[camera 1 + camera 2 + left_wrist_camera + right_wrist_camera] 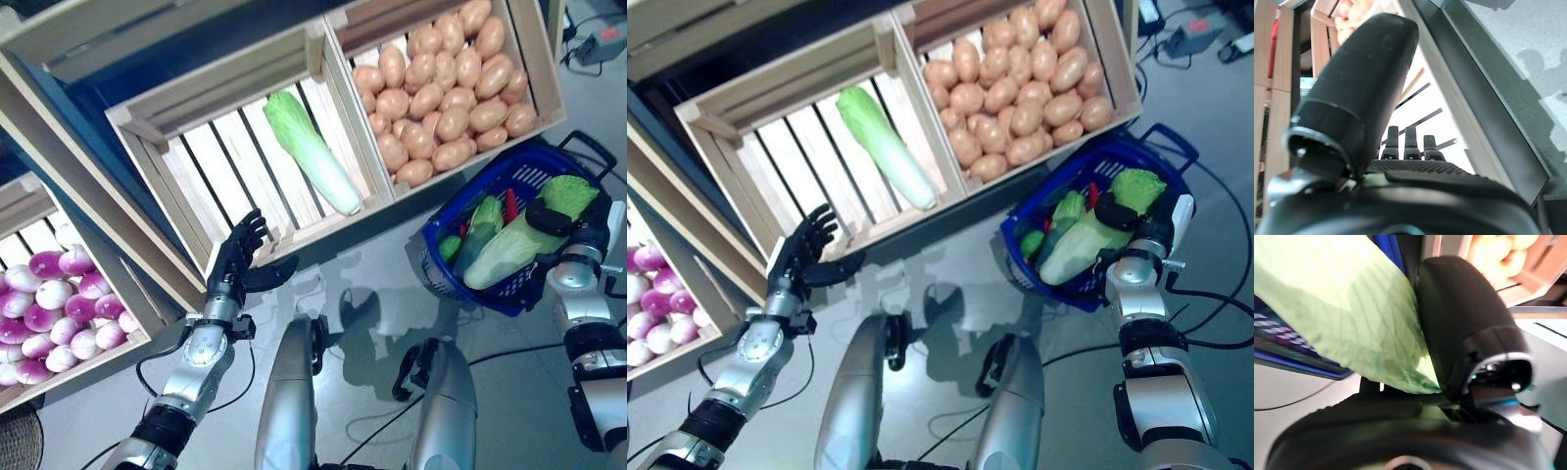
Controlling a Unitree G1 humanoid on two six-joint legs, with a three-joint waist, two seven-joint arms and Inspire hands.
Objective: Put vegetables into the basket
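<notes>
The right hand (568, 227) is curled round a cabbage (519, 245), thumb and fingers wrapped about its leafy end; in the right wrist view the pale green leaf (1347, 308) lies pressed against the thumb. The cabbage lies aslant in the blue basket (460, 279), its white stalk end down inside and its leafy top up by the hand. Under and beside it in the basket lie other greens (482, 220) and something red (510, 204). The basket stands on the floor just before the crate of potatoes (441, 88).

The left hand (238, 259) is empty, its fingers straight and spread, thumb out to the side, held before the front edge of the middle crate (196, 186). In that crate lies a second cabbage (312, 149), well apart from the left hand, toward the right wall, its green top to the back and its white end at the front corner. Left of the left arm a lower crate holds turnips (54, 308), purple and white
</notes>
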